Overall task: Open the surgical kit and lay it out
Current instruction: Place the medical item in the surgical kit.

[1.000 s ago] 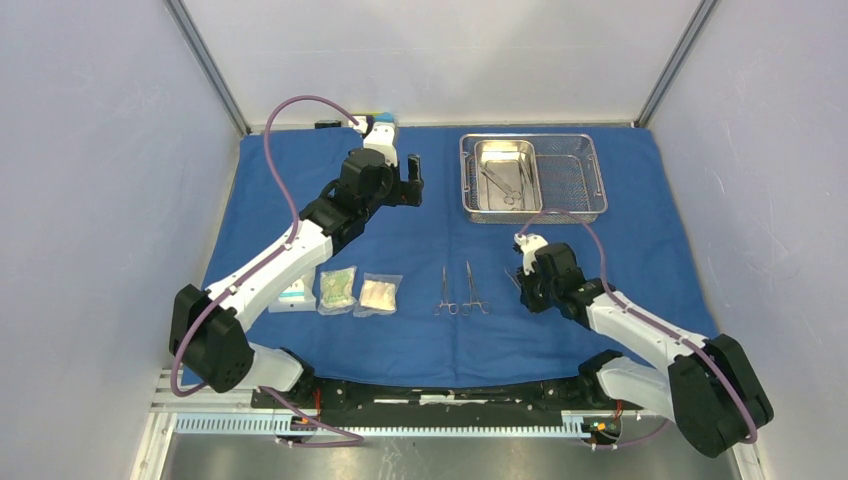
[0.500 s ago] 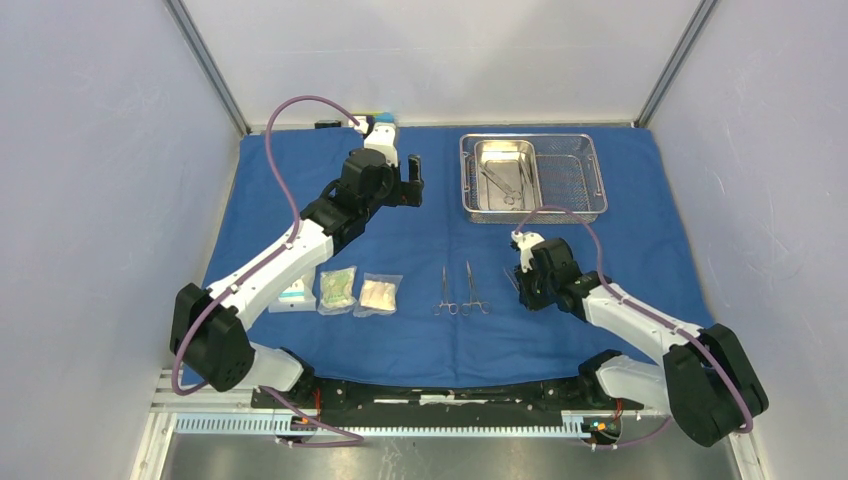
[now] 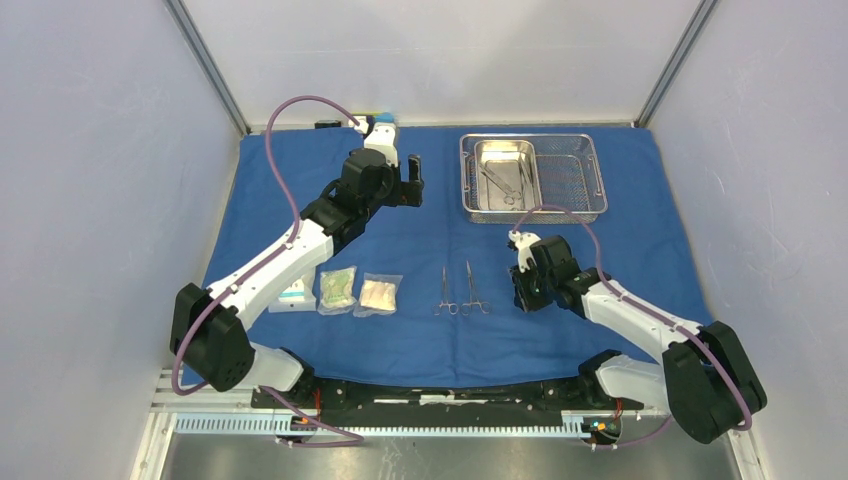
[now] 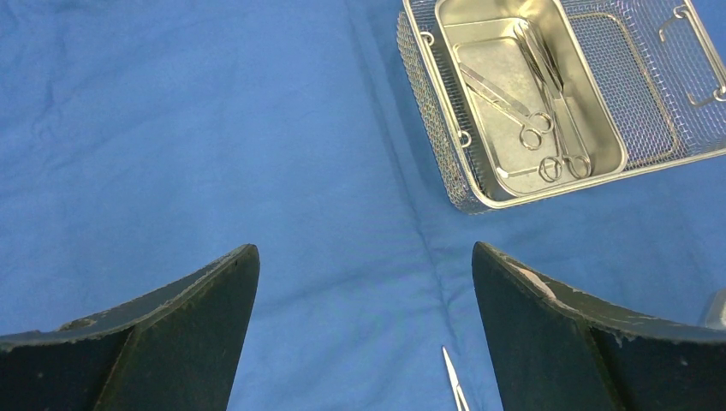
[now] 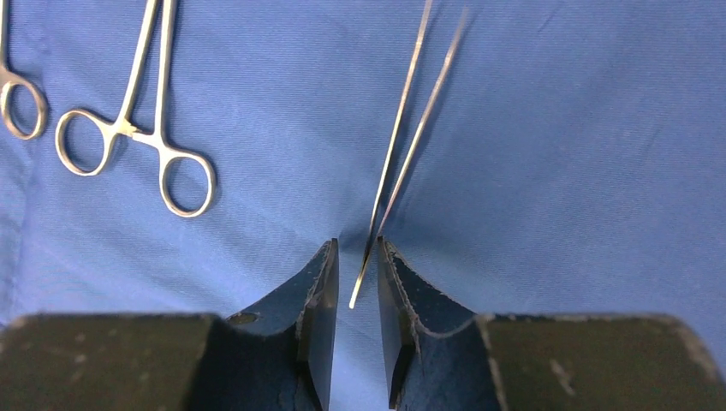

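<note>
Right wrist view alone shows tweezers [image 5: 402, 145] between slightly parted fingers [image 5: 321, 325].

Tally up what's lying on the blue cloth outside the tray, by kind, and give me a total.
Clear packets: 2
White item: 1
Ring-handled clamps: 2
Tweezers: 1
Total: 6

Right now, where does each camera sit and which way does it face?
Top external: above and behind, looking down on the blue cloth; left arm, right arm show.
Left wrist: above the cloth, facing the mesh tray; open left gripper below.
Right wrist: low, facing tweezers inside the right gripper.
Shared: top and left wrist both show the tray.
</note>
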Available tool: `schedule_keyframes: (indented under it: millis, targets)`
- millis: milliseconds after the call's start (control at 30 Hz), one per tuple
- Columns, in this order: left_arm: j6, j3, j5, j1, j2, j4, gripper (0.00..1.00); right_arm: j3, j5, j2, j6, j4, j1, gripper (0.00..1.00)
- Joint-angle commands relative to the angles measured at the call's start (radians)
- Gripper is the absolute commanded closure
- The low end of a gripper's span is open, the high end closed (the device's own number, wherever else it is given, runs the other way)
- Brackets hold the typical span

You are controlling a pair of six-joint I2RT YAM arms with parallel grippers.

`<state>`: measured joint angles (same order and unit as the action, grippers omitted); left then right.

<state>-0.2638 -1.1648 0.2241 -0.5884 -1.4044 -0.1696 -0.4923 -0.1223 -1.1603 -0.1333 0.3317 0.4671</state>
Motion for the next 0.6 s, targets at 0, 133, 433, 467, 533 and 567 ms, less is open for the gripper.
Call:
schedule_keyframes:
  millis: [0,133,433,467,533,567]
  targets:
    - [0.012,-0.023,-0.012,0.004,-0.002,0.028,0.00,-0.034,-0.047,0.003,-0.013,-0.004,-0.003,0.71]
    - [0.012,-0.026,-0.012,0.004,-0.004,0.028,0.00,-0.029,-0.054,0.003,-0.015,-0.011,-0.002,0.73]
    - [0.015,-0.020,-0.011,0.004,0.000,0.030,0.00,-0.034,0.049,0.039,0.023,-0.001,-0.002,0.74]
    - [0.015,-0.019,-0.009,0.004,0.001,0.030,0.00,-0.039,0.070,0.055,0.031,-0.001,-0.002,0.73]
    - [0.017,-0.018,-0.007,0.004,0.004,0.031,0.00,-0.052,0.104,0.082,0.048,0.003,-0.002,0.68]
    - [0.017,-0.016,-0.007,0.003,0.006,0.033,0.00,-0.060,0.111,0.097,0.059,0.008,-0.003,0.63]
